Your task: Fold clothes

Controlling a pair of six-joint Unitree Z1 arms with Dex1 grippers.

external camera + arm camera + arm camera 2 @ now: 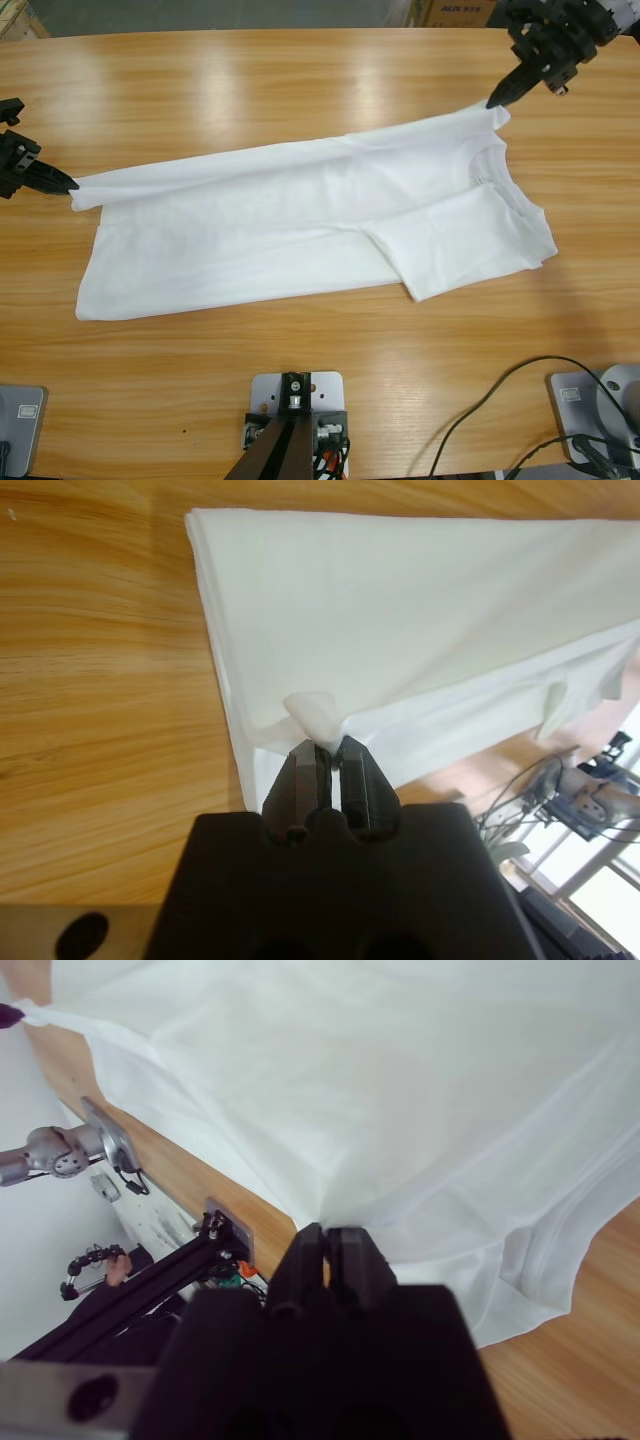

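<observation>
At the left edge of the wooden table (300, 90), the left gripper (68, 184) is seen clamped on a pinch of the white T-shirt's (300, 230) hem corner, a small tuft of cloth standing up between its closed jaws in the left wrist view (330, 748). The T-shirt is spread lengthwise across the middle of the table, one sleeve (460, 245) folded over the body. At the upper right, the shoulder edge is gripped by the right gripper (493, 101), its jaws closed on the fabric (322, 1235).
</observation>
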